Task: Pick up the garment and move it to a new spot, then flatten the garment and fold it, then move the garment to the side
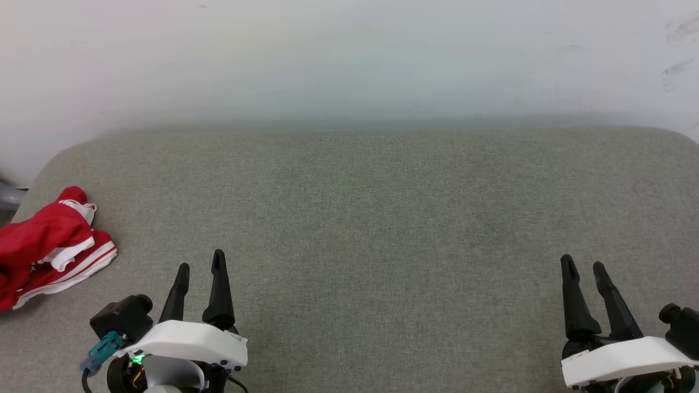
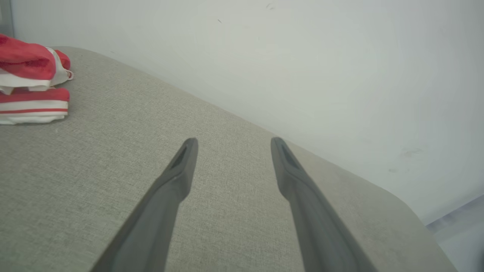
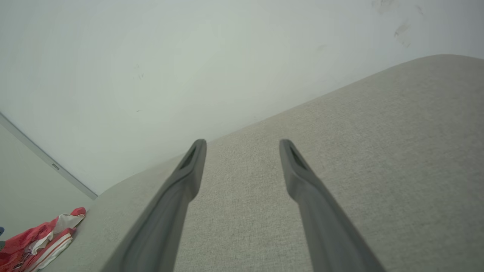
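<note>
The garment, red with white sleeve cloth and red-white striped trim, lies bunched up at the far left edge of the grey cushioned surface. It also appears in the left wrist view as the garment at the upper left, and small in the right wrist view as the garment at the lower left. My left gripper stands open at the lower left, to the right of the garment and apart from it. My right gripper stands open at the lower right, far from the cloth. Nothing sits between either pair of fingers.
A pale wall rises right behind the cushioned surface. The surface has rounded back corners, and its left edge runs beside the garment. A grey object pokes in at the far left beyond that edge.
</note>
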### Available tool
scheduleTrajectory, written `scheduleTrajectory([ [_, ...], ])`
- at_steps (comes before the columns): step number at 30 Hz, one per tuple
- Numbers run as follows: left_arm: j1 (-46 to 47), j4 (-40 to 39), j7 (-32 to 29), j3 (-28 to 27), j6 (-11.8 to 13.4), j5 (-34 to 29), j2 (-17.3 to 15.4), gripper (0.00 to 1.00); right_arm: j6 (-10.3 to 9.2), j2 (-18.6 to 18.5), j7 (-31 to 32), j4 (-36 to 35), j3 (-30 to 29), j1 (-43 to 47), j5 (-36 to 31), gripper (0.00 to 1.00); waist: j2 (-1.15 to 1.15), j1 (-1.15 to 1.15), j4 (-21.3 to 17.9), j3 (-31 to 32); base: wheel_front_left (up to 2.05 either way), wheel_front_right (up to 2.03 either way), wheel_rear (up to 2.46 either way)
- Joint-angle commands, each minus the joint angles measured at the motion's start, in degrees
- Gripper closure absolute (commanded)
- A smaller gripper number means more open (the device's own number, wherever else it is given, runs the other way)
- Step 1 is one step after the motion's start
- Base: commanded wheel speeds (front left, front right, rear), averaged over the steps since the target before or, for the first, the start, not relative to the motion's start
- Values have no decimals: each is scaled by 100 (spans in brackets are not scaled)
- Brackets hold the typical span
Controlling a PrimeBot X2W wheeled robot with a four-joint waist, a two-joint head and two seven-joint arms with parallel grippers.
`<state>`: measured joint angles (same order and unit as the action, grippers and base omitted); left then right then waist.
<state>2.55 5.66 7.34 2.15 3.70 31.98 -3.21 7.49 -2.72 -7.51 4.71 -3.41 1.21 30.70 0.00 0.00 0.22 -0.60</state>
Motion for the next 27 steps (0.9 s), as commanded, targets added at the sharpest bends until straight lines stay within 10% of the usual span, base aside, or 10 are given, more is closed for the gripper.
scheduleTrajectory([
  [1, -11, -80, 65, 33, 42, -158, -51, 0, 0, -20, -51, -96, 9, -21, -168, 0, 0, 0, 0, 0, 0, 0, 0],
  [27, -128, -224, 425, 412, 239, -1613, -160, 0, 0, -23, -417, -356, 98, 166, -1634, 0, 0, 0, 19, 0, 0, 0, 0],
])
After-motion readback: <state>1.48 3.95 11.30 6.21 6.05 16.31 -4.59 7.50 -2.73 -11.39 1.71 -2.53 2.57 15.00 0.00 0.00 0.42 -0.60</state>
